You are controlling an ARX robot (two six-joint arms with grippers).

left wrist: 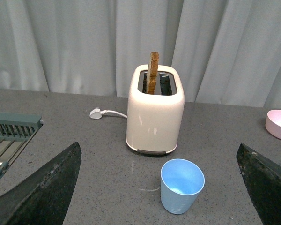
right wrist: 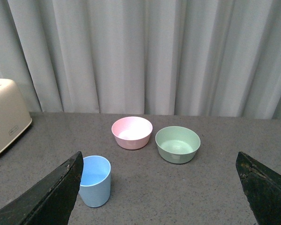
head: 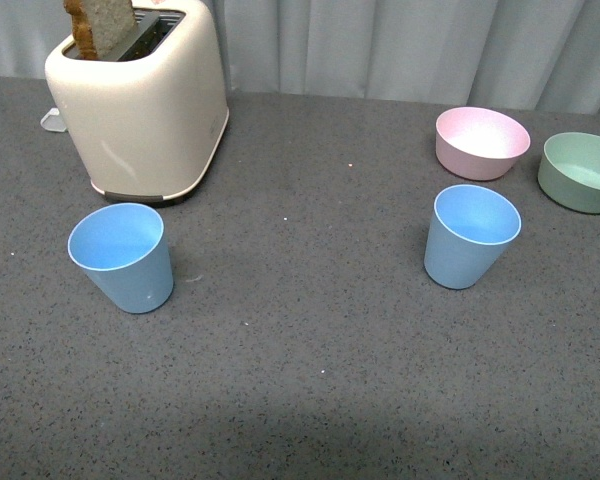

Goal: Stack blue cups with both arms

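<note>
The left fingers (left wrist: 47, 192) are spread wide, nothing held, with an upright blue cup (left wrist: 181, 185) ahead — likewise the right fingers (right wrist: 47, 197) and the other cup (right wrist: 94, 181).

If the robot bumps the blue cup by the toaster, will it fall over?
Probably, if bumped near the rim: the blue cup beside the toaster stands on its narrow end, wider on top. It looks like thin, empty plastic, so likely light and easy to slide.
</note>
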